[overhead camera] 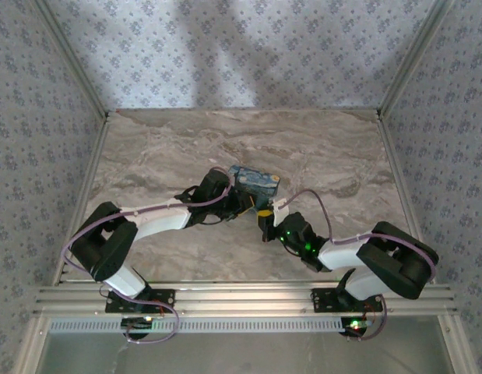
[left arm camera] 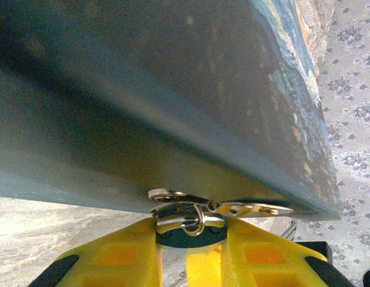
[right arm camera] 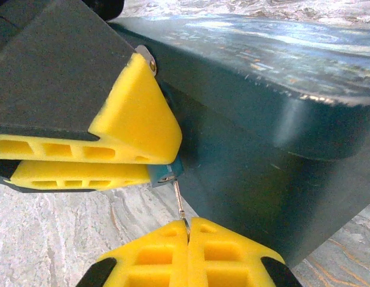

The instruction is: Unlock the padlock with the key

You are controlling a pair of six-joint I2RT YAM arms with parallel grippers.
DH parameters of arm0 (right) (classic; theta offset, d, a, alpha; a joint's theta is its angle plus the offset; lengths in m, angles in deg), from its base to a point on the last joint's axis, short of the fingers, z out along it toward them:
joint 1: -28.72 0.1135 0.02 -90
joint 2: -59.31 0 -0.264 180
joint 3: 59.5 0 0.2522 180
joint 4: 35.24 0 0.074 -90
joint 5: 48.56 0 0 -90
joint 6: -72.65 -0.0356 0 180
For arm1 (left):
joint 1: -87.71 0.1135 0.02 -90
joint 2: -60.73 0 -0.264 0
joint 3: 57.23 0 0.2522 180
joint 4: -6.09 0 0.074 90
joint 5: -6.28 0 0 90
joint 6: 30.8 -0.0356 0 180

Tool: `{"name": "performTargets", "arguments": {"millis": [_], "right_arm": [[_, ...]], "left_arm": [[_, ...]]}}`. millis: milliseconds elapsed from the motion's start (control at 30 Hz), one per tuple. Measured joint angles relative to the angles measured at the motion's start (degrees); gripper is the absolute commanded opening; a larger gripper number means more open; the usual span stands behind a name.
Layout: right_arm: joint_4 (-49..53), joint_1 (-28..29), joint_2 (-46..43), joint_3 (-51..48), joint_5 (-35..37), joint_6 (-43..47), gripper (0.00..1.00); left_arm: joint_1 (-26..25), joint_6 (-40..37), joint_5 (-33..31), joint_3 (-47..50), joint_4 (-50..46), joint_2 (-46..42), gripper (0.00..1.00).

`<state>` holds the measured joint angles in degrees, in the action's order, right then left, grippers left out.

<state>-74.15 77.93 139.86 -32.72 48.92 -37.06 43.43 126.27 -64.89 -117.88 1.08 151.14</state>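
Against the box (right arm camera: 262, 119), left gripper (left arm camera: 189, 236) clamps the padlock (right arm camera: 163, 173); right gripper (right arm camera: 187, 224) pinches the key (right arm camera: 179, 200) pointing into it.

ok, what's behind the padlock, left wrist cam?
Dark wall of the box, its metal latch right at the padlock. The left fingers clamp the padlock and cover most of its body; anything below it is hidden.

Place: I work in a lab-style robot cell | walls: floral-print panels (overhead camera: 248, 54) on three sides | frame: aluminium rails (overhead camera: 241, 300) along the table's near edge | surface: marble-look tabletop (overhead camera: 318, 148)
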Motion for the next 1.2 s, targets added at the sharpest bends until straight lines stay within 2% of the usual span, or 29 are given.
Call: {"name": "performTargets", "arguments": {"millis": [1200], "right_arm": [[-0.3,-0.7,-0.2,-0.1,-1.2,-0.4,0.0]], "left_arm": [[-0.3,0.0,-0.2,0.0,0.4,0.0,0.25]]}}
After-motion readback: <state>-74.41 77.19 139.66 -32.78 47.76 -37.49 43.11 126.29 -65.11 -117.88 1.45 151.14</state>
